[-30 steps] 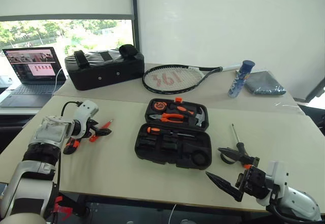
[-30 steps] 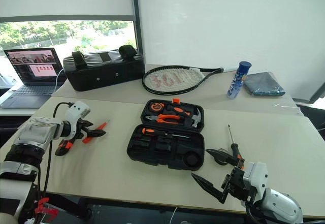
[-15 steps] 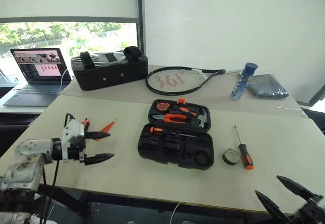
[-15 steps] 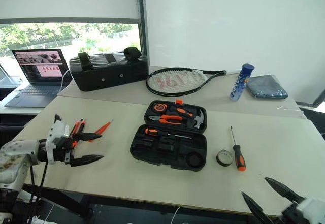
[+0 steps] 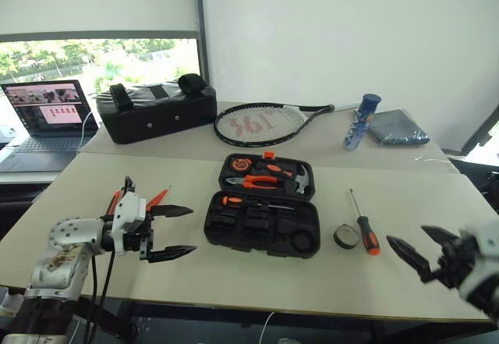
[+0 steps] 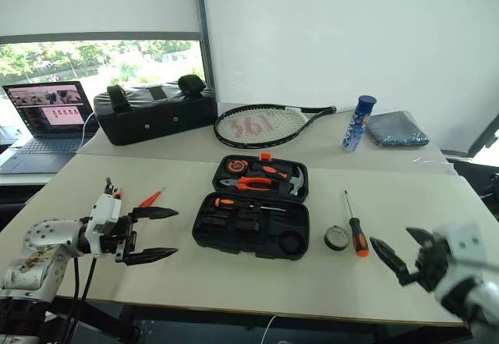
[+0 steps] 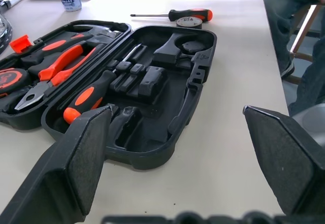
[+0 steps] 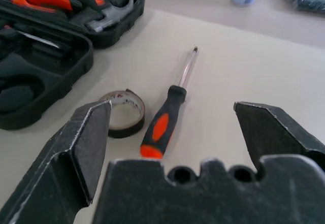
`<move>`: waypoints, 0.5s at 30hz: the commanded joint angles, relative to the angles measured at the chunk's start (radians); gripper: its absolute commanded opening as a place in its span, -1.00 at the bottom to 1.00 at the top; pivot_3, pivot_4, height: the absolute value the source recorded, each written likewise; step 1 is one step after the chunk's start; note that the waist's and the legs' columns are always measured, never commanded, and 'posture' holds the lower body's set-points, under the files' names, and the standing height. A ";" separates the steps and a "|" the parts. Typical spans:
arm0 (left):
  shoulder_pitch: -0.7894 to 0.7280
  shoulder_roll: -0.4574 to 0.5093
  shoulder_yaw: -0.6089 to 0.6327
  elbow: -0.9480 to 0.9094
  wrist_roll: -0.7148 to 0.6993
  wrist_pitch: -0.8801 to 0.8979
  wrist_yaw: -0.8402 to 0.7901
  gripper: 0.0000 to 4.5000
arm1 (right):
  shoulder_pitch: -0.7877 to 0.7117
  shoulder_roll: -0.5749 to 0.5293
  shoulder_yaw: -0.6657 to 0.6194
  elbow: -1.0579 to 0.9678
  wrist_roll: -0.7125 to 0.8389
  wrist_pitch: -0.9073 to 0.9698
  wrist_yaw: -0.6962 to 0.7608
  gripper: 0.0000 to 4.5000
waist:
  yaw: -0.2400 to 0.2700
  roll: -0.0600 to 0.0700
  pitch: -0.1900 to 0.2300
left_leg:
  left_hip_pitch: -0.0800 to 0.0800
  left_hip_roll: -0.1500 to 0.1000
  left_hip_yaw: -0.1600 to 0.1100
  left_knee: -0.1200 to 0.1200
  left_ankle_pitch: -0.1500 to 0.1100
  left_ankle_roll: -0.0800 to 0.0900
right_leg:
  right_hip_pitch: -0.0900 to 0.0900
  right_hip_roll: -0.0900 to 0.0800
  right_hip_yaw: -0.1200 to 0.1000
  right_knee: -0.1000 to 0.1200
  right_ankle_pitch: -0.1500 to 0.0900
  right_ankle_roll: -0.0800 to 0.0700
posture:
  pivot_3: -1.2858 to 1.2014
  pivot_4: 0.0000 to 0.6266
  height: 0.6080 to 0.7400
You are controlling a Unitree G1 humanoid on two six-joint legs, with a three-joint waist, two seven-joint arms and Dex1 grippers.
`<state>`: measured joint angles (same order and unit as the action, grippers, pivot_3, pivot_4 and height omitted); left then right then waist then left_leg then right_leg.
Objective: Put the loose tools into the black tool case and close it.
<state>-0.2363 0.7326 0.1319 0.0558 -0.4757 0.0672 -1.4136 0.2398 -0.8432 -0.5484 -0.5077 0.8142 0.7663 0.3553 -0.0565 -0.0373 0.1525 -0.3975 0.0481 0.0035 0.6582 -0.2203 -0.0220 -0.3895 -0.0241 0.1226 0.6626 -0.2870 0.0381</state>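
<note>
The black tool case (image 5: 261, 227) lies open mid-table, with pliers, hammer and tape measure in its far half and an orange-handled screwdriver (image 7: 84, 99) in the near half. To its right lie a black-and-orange screwdriver (image 5: 365, 232) and a dark tape roll (image 5: 347, 236). A slim orange screwdriver (image 5: 160, 196) and other orange tools (image 5: 115, 201), partly hidden, lie to the left. My left gripper (image 5: 192, 229) hovers open left of the case, pointing at it. My right gripper (image 5: 407, 236) is open near the front right, just short of the screwdriver (image 8: 161, 122) and roll (image 8: 123, 113).
At the back stand a black padded bag (image 5: 156, 111), a laptop (image 5: 47, 114), a tennis racket (image 5: 261, 123), a blue can (image 5: 356, 122) and a grey cloth (image 5: 398, 128). A seated person's legs (image 7: 299, 41) show beyond the table's right side.
The camera has shifted. My left gripper has drawn back from the orange tools and turned toward the case. My right gripper has pulled away from the screwdriver and roll, out to the right.
</note>
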 commanded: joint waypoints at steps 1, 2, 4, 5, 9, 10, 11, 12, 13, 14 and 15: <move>-0.011 -0.005 -0.007 -0.025 -0.011 -0.009 0.007 0.97 | -0.199 -0.081 0.080 0.107 0.043 0.292 -0.118 1.00 | 0.000 0.000 0.000 | -0.002 -0.001 0.000 0.000 0.000 0.000 | -0.003 -0.001 0.000 0.000 0.001 0.000 | 0.03 -0.52 1.00; -0.008 -0.009 -0.006 -0.035 -0.014 -0.005 0.015 0.97 | -0.278 -0.079 0.109 0.155 0.052 0.361 -0.142 1.00 | 0.009 0.000 0.000 | -0.004 -0.001 0.000 0.000 0.000 0.000 | -0.004 -0.001 0.000 0.000 0.000 0.000 | 0.03 -0.52 1.00; -0.003 -0.013 -0.003 -0.051 -0.018 -0.003 0.028 0.97 | -0.398 -0.077 0.166 0.229 0.039 0.440 -0.158 1.00 | 0.011 0.000 0.000 | -0.007 0.000 -0.001 0.000 -0.001 0.002 | -0.006 0.000 -0.001 -0.001 0.000 -0.001 | 0.03 -0.52 1.00; -0.002 -0.014 -0.003 -0.055 -0.019 -0.002 0.032 0.97 | -0.435 -0.073 0.180 0.250 0.030 0.466 -0.160 1.00 | 0.013 0.000 0.000 | -0.010 -0.001 -0.001 0.000 -0.001 0.002 | -0.009 -0.001 -0.001 -0.001 0.000 0.000 | 0.03 -0.52 1.00; 0.020 -0.013 0.005 -0.087 -0.028 0.006 0.048 0.97 | -0.585 -0.050 0.258 0.353 -0.001 0.569 -0.156 1.00 | 0.016 0.000 0.001 | -0.018 -0.002 -0.002 0.000 -0.001 0.002 | -0.016 -0.002 -0.002 0.000 0.000 0.000 | 0.03 -0.52 1.00; 0.026 -0.014 0.007 -0.095 -0.030 0.008 0.053 0.97 | -0.609 -0.049 0.283 0.372 -0.019 0.577 -0.152 1.00 | 0.015 0.000 0.001 | -0.018 -0.002 -0.002 0.001 -0.001 0.002 | -0.016 -0.002 -0.001 -0.001 0.000 0.000 | 0.03 -0.52 1.00; 0.033 -0.014 0.009 -0.104 -0.032 0.009 0.058 0.97 | -0.629 -0.053 0.313 0.392 -0.038 0.585 -0.142 1.00 | 0.016 0.000 0.001 | -0.018 -0.002 -0.002 0.001 -0.001 0.002 | -0.016 -0.002 -0.001 -0.001 0.001 0.001 | 0.03 -0.52 1.00; 0.038 -0.015 0.011 -0.114 -0.034 0.012 0.064 0.97 | -0.643 -0.056 0.336 0.412 -0.055 0.593 -0.135 1.00 | 0.015 0.000 0.001 | -0.018 -0.002 -0.002 0.001 -0.001 0.002 | -0.016 -0.002 -0.001 -0.001 0.001 0.001 | 0.03 -0.52 1.00; 0.044 -0.015 0.013 -0.123 -0.036 0.015 0.070 0.97 | -0.655 -0.059 0.355 0.432 -0.071 0.599 -0.126 1.00 | 0.014 0.000 0.001 | -0.018 -0.002 -0.002 0.001 -0.001 0.002 | -0.016 -0.002 -0.001 -0.001 0.001 0.001 | 0.03 -0.52 1.00; 0.048 -0.014 0.014 -0.131 -0.038 0.017 0.076 0.99 | -0.664 -0.062 0.371 0.451 -0.086 0.600 -0.114 0.89 | 0.014 0.000 0.001 | -0.018 -0.002 -0.001 0.001 -0.001 0.002 | -0.016 -0.002 -0.001 -0.001 0.001 0.001 | 0.03 -0.52 1.00; 0.053 -0.013 0.016 -0.139 -0.042 0.019 0.081 1.00 | -0.672 -0.067 0.385 0.471 -0.099 0.605 -0.101 0.76 | 0.014 0.000 0.001 | -0.018 -0.002 -0.001 0.001 -0.001 0.002 | -0.016 -0.002 -0.001 0.000 0.001 0.001 | 0.03 -0.52 1.00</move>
<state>-0.1852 0.7140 0.1255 -0.0386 -0.4963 0.0769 -1.3448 -0.4147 -0.8891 -0.1710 -0.0570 0.7472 1.3597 0.2321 -0.0425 -0.0374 0.1531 -0.4151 0.0459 0.0020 0.6589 -0.2216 -0.0198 -0.4052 -0.0263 0.1210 0.6624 -0.2864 0.0388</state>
